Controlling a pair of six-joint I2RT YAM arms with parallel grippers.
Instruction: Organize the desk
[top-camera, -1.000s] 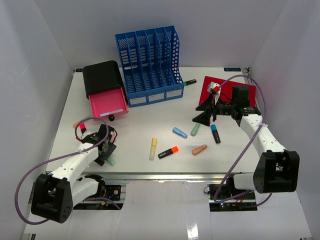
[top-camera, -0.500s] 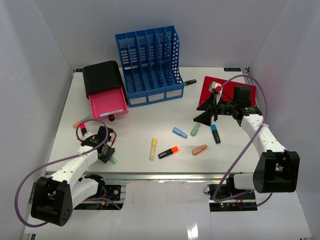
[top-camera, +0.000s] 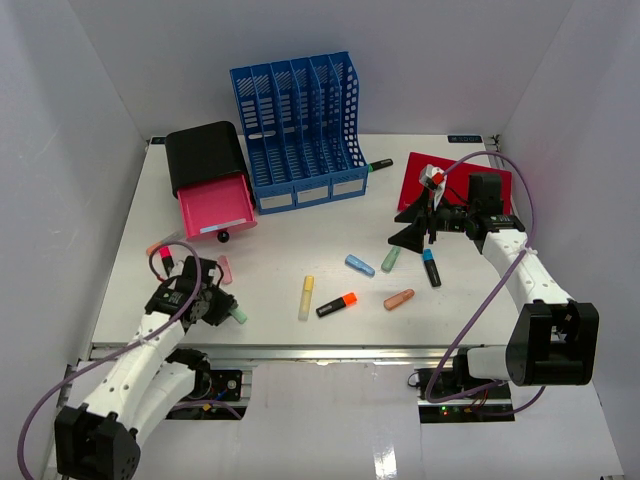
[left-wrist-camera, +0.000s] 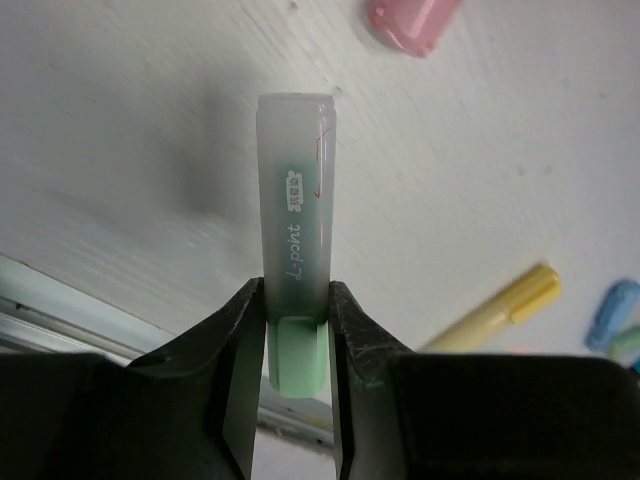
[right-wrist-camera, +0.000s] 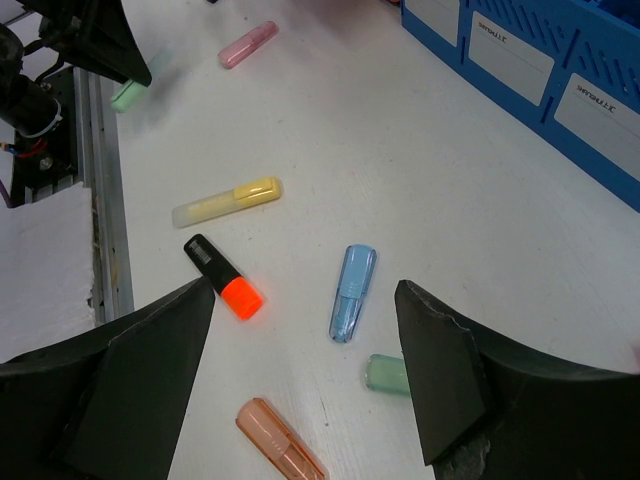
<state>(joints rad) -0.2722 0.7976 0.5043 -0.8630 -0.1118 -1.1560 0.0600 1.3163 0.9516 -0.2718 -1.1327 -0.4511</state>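
The white desk (top-camera: 290, 230) carries scattered highlighters. My left gripper (top-camera: 207, 306) (left-wrist-camera: 297, 340) hangs over the near left corner, shut on a pale green highlighter (top-camera: 236, 316) (left-wrist-camera: 295, 250) that sticks out ahead of the jaws above the desktop. My right gripper (top-camera: 410, 228) (right-wrist-camera: 305, 290) is open and empty above the right middle. Below it lie a blue highlighter (right-wrist-camera: 352, 292), a green one (right-wrist-camera: 385, 373), a salmon one (right-wrist-camera: 280, 440) and a black-and-orange one (right-wrist-camera: 222, 278).
A blue file rack (top-camera: 300, 130) and a black box with an open pink drawer (top-camera: 212, 205) stand at the back. A red folder (top-camera: 455, 180) lies back right. A yellow highlighter (top-camera: 306, 297), a pink one (top-camera: 225, 268) and a black-and-blue marker (top-camera: 431, 267) lie loose.
My left gripper has closed on the green highlighter and turned, so the highlighter now points right. The pink highlighter beside it has come into sight. The right arm has hardly moved.
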